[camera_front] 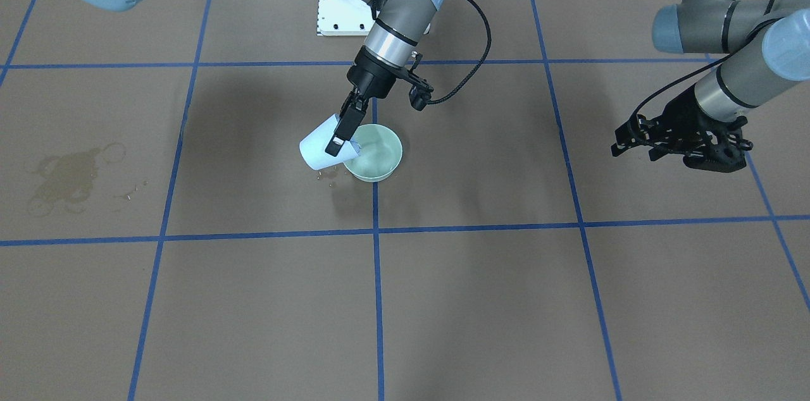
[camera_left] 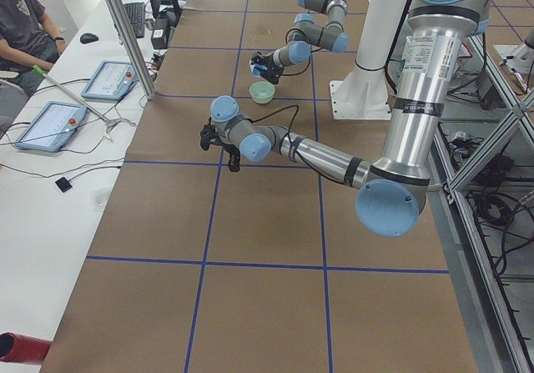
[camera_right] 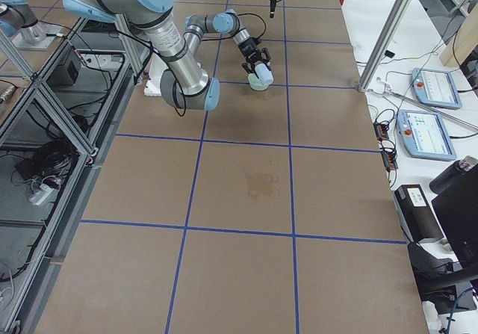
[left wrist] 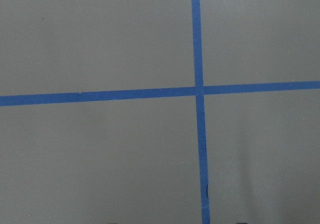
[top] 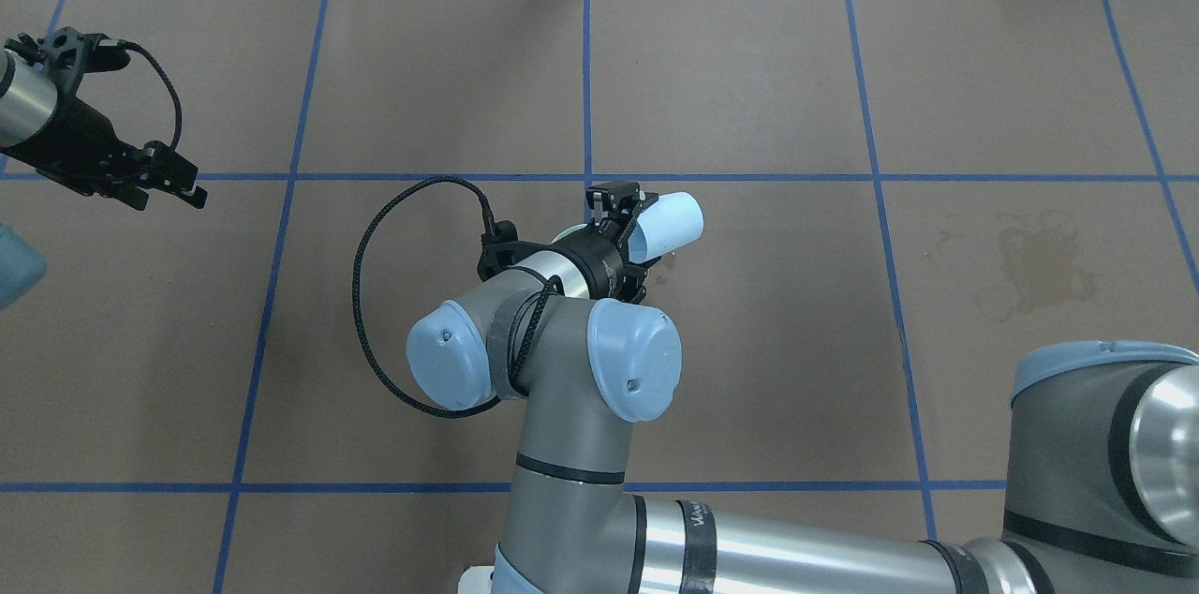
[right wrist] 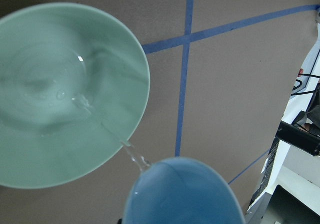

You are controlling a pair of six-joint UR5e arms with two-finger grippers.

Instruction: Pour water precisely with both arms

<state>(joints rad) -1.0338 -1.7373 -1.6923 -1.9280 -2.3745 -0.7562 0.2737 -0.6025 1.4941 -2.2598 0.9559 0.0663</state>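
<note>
1. At mid-worktop (camera_front: pixel 506 300), the right pincer (camera_front: pixel 338 145) is clamped on a tilted blue cup (camera_front: pixel 315 149), lip beside the green bowl (camera_front: pixel 380 174).
2. The water (right wrist: pixel 132 154) runs in a thin stream into the bowl. Drops (camera_front: pixel 326 177) lie just beside it.
3. The left pincer (top: pixel 169 191) hangs well apart, jaws apart and holding nothing.
4. Risk: the stream clears the rim narrowly, so drift or a changed tilt would likely spill it.

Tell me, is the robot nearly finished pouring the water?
Partway. Done: some water already ripples in the green bowl. Happening: the right end effector tips the blue cup, and a thin stream runs out. Left: emptying the cup; I can't see how much remains. The left end effector waits empty.
</note>
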